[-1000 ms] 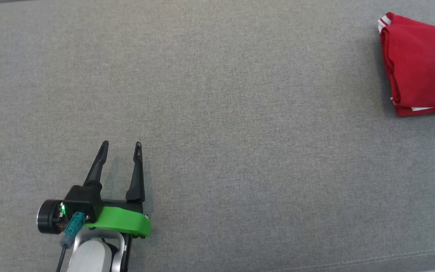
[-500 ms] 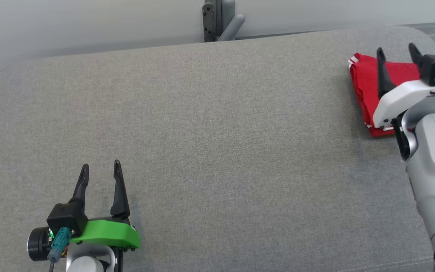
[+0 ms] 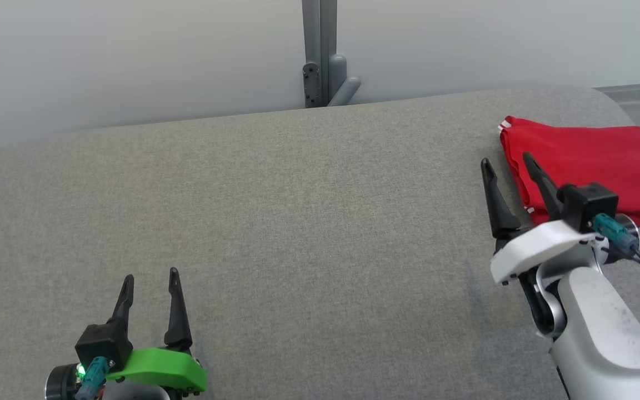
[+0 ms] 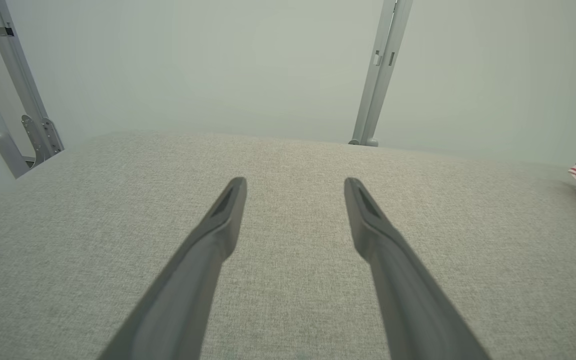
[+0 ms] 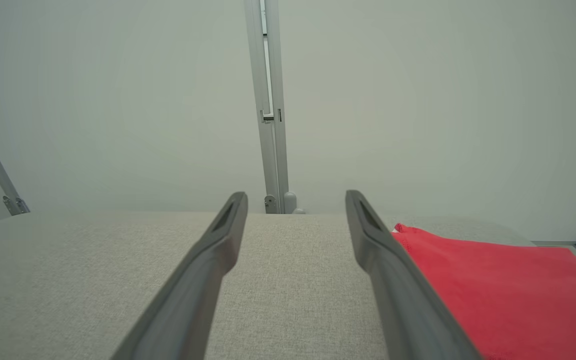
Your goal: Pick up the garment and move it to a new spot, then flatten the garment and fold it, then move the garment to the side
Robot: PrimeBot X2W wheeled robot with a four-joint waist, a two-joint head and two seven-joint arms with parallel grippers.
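Looks all but done: red garment folded flat, parked at the far right edge of the desk. Right gripper just beside it, left gripper well apart, both sets of fingers spread wide, gripping nothing.

Surface: wide grey fabric-covered top, flat, its far corners rounded | On it: a red garment, folded flat into a rough rectangle, white trim peeking out at the left corner | Where: right end of the top, close to the far edge and right corner
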